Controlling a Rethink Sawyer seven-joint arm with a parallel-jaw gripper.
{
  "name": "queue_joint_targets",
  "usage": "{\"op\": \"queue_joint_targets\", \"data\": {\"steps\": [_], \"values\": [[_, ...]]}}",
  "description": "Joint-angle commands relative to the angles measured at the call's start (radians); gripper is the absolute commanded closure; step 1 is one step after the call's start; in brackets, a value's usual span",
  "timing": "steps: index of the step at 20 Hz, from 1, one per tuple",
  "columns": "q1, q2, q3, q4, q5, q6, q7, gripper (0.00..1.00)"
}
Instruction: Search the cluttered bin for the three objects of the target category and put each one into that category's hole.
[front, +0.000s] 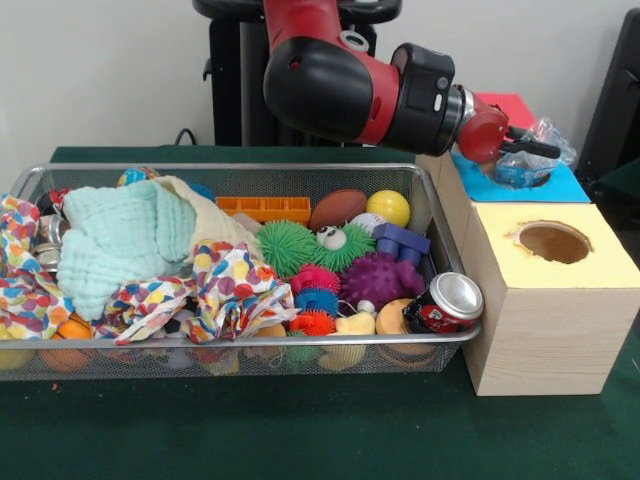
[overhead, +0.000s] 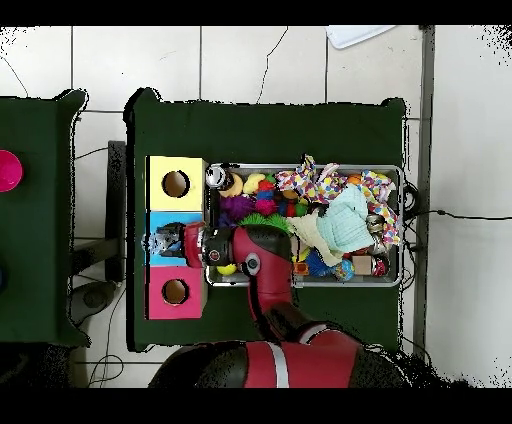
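The red and black arm (front: 350, 85) is shown descending from the top edge of the front view, bent at a bulky elbow joint and extended sideways toward the right edge. The black wrist section (front: 430, 95) is followed by a red end piece, from which the gripper (front: 535, 147) projects roughly level, its dark fingers (front: 530, 150) spread apart beside a crumpled clear plastic item. In the overhead view the arm (overhead: 262, 280) is seen rising from the bottom edge and bending left, with the gripper (overhead: 172, 242) at its end.
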Motion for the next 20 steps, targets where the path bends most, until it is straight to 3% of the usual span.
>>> {"op": "queue_joint_targets", "data": {"steps": [1,15,20], "values": [[-0.054,0.010,0.034,-0.075,-0.016,-0.057,-0.188,0.00],[-0.192,0.050,0.011,-0.124,-0.300,-0.074,-0.098,0.00],[-0.229,0.050,0.027,-0.122,-0.351,-0.086,-0.085,0.00]]}}
